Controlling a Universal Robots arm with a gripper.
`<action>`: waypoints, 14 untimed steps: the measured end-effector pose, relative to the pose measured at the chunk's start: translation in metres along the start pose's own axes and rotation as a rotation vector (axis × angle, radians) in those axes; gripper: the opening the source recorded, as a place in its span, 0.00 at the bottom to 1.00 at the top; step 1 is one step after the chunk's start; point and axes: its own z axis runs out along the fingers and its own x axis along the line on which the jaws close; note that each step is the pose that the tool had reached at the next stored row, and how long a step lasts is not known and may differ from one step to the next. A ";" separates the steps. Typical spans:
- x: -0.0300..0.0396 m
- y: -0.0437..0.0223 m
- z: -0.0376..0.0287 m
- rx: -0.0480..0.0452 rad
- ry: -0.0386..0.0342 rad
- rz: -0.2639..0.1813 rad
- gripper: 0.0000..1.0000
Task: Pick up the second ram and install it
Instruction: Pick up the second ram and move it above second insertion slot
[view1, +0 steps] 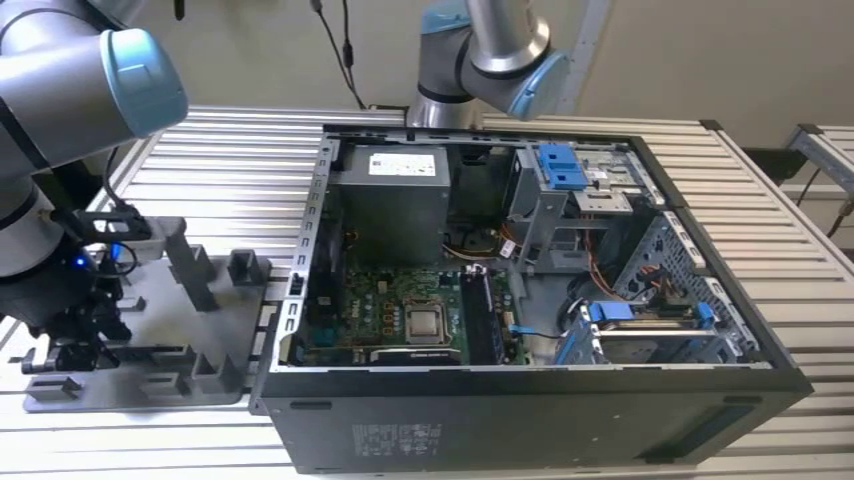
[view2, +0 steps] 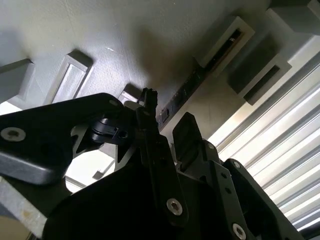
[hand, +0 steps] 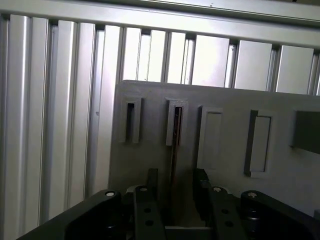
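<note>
Two arms, one computer case, one fixture plate, one ram stick

Nothing legible from here: white label on power supply, pale print patch on computer case, probably text, too small.

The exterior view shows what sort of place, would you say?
Probably a robotics lab bench for computer assembly: an open black desktop computer case lies on a ribbed aluminium table, beside a grey robot arm with blue caps.

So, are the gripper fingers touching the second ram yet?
Apart. In the first wrist view the fingers straddle the second ram, with gaps on both sides.
</note>
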 end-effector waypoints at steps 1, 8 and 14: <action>0.0000 0.0000 0.0000 -0.0001 0.0000 0.000 0.40; 0.0000 0.0000 0.0005 -0.0001 0.0000 0.000 0.14; 0.0001 0.0000 0.0010 0.0000 0.0000 0.000 0.14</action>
